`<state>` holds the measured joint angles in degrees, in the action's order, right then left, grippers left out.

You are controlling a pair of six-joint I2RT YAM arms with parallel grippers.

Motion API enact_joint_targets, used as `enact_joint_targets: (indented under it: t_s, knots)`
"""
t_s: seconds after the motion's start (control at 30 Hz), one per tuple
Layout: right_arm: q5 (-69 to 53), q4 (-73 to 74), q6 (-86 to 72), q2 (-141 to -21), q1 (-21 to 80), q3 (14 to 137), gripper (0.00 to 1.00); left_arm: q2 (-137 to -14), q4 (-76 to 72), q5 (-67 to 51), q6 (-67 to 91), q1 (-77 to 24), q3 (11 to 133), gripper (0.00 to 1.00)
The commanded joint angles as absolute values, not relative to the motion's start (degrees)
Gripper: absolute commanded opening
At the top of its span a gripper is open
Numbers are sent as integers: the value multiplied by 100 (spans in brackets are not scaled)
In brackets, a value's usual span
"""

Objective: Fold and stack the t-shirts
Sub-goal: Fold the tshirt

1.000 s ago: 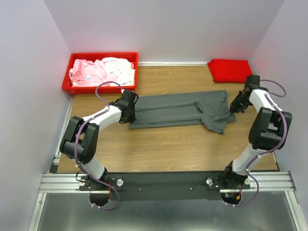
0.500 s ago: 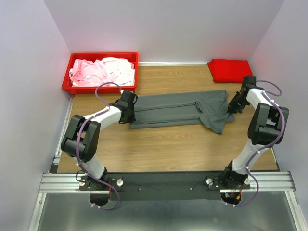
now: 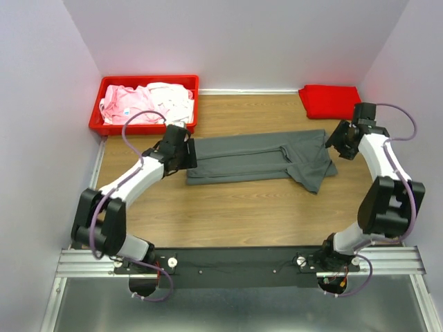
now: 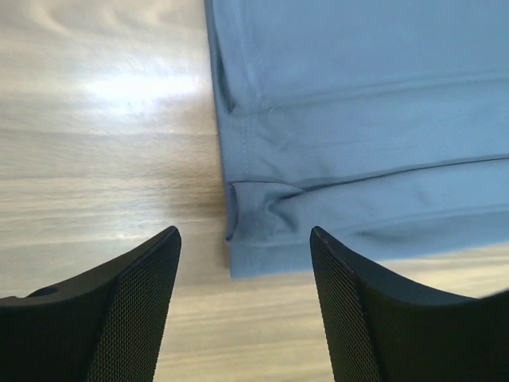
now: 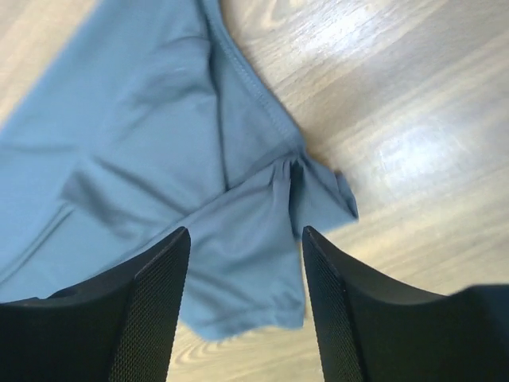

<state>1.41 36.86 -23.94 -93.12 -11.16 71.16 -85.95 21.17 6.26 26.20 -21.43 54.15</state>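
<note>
A dark grey t-shirt (image 3: 259,158) lies folded lengthwise in a long strip across the table's middle. It is flat on the wood, with a sleeve flap spread at its right end. My left gripper (image 3: 184,152) hovers over its left end, open; in the left wrist view the left gripper (image 4: 245,235) has nothing between its fingers, and the grey shirt (image 4: 358,135) has its hem corner below. My right gripper (image 3: 336,142) is open at the right end. The right gripper (image 5: 244,232) hangs above the shirt's sleeve (image 5: 254,263). A folded bright red t-shirt (image 3: 331,100) lies at the back right.
A red plastic bin (image 3: 104,128) at the back left holds a pale pink shirt (image 3: 128,104) and a white shirt (image 3: 173,99). Walls close in the table on the left, back and right. Bare wood (image 3: 242,214) lies in front of the grey shirt.
Both grippers have opened and let go of the grey shirt's ends. Both have lifted off the cloth, and the shirt's right end has settled flat.
</note>
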Motion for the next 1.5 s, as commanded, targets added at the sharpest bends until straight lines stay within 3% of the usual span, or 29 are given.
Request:
enact_joint_targets:
  t_s: [0.0, 0.4, 0.83, 0.9, 1.0, 1.07, 1.17, 1.47]
  knots:
    - [63, 3876, -2329, -8676, -1081, 6655, 67, -7613, 2197, 914, 2646, -2109, 5265, 75]
    - [-97, 3850, -2909, -8350, -527, 5010, 65, -5275, 1178, 1775, 2233, -2109, 4079, 75]
    - [-255, 3112, -3260, -8613, -519, 4368, 54, -5115, 870, 1872, 2197, -2101, 3885, 75]
    - [-255, 3032, -3287, -8604, -519, 4333, 50, -5107, 853, 1837, 2189, -2109, 3867, 75]
    - [-167, 2988, -3278, -8596, -519, 4315, 36, -5098, 826, 1828, 2180, -2109, 3876, 74]
    - [-141, 2988, -3235, -8578, -519, 4411, 19, -5098, 826, 1837, 2180, -2101, 3858, 74]
    - [-289, 2997, -3199, -8499, -519, 4657, 6, -5124, 817, 1837, 2171, -2101, 3858, 74]
    - [-1063, 2997, -3252, -9420, -492, 6641, 4, -5291, 817, 1819, 2153, -2101, 3867, 74]
